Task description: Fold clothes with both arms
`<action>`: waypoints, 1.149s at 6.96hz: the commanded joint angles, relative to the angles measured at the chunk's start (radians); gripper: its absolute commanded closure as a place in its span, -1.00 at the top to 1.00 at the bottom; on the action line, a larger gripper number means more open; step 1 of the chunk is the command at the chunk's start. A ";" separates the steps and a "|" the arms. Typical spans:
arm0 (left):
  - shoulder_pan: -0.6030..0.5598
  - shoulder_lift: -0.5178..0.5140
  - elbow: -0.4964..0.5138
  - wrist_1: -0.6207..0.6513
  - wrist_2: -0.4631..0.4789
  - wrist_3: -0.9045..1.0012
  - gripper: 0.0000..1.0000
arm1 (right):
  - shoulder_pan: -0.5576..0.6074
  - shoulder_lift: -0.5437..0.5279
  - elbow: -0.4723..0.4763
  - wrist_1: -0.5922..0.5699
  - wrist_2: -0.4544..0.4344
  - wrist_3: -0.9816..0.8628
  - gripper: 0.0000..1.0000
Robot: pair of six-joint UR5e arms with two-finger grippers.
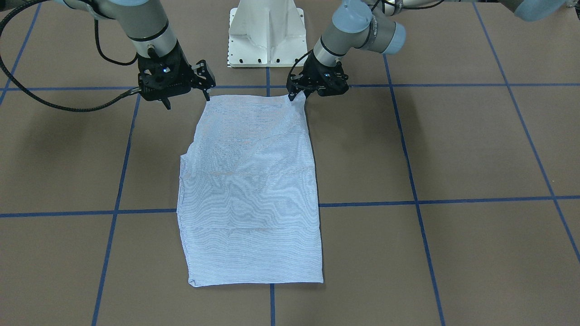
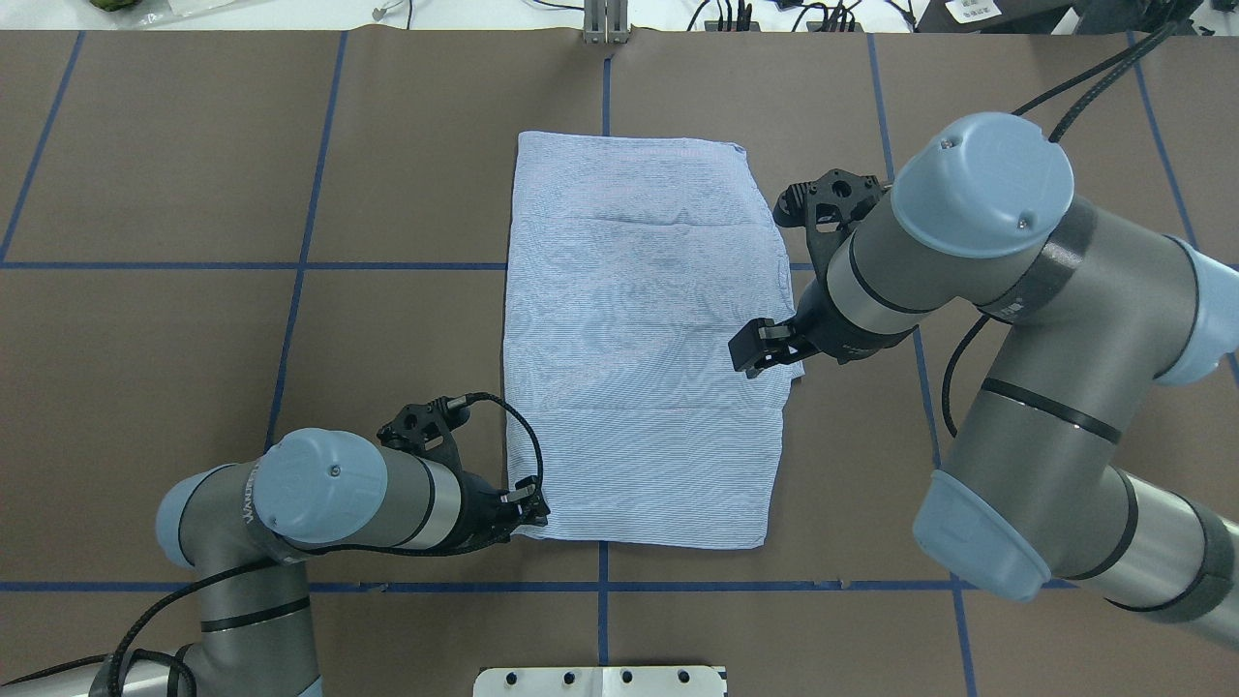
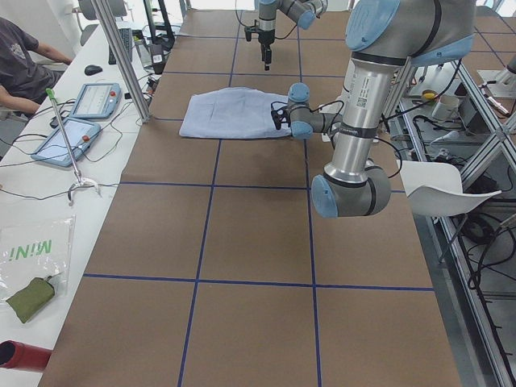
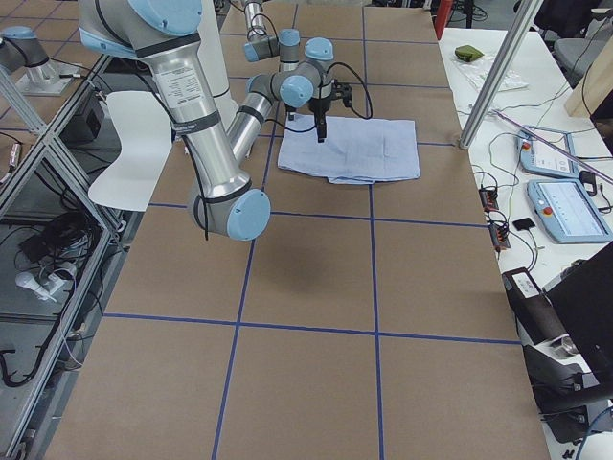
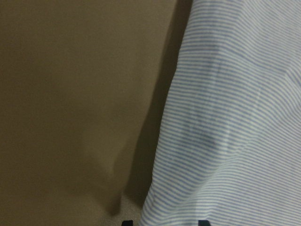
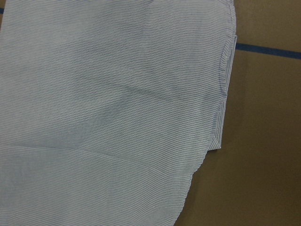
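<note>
Left gripper [image 1: 297,93] is closing on a corner of the seemingly limp striped shirt [image 1: 249,190]; right gripper [image 1: 187,98] is hovering, jaws apart beside the matching corner.

Brown paper-covered table [image 1: 476,145], gridded with blue tape lines [image 1: 453,200]. White side bench [image 3: 24,173] carries a blue-edged handheld screen unit [image 3: 98,100], a second [image 3: 66,139] nearby, an olive-green pouch [image 3: 31,298] and a red cylinder [image 3: 18,355]. Seated person in dark shirt [image 3: 20,68] at the far end.

robotics lab: a long brown table [image 3: 258,242] gridded with blue tape [image 1: 417,201], and a white pedestal [image 1: 266,34] between a tubular left arm [image 2: 426,499] and right arm [image 2: 1055,378]. touchscreen pendants [image 3: 102,101] and loose cables [image 3: 48,193] on a side bench [image 3: 16,201] — aluminium framing [image 3: 121,56] — a seated person [image 3: 20,64] alongside.
</note>
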 commanded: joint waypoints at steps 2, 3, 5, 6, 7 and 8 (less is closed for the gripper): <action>0.000 0.000 0.002 0.000 0.000 0.000 -0.20 | 0.000 0.000 0.001 0.000 0.005 0.000 1.00; 0.000 0.000 0.004 0.000 0.000 0.000 -0.26 | 0.000 0.000 0.001 0.000 0.006 0.000 1.00; -0.002 0.000 -0.003 0.000 0.000 0.000 -1.00 | 0.000 0.000 0.001 0.000 0.005 0.002 1.00; -0.005 0.000 -0.007 0.000 0.000 0.001 -1.00 | -0.002 -0.001 0.000 0.000 0.000 0.003 1.00; -0.006 0.000 -0.015 0.009 0.000 0.002 -1.00 | -0.006 0.000 0.001 0.002 -0.001 0.064 1.00; -0.008 0.000 -0.019 0.011 0.000 0.002 -1.00 | -0.027 0.008 0.004 0.009 -0.001 0.148 1.00</action>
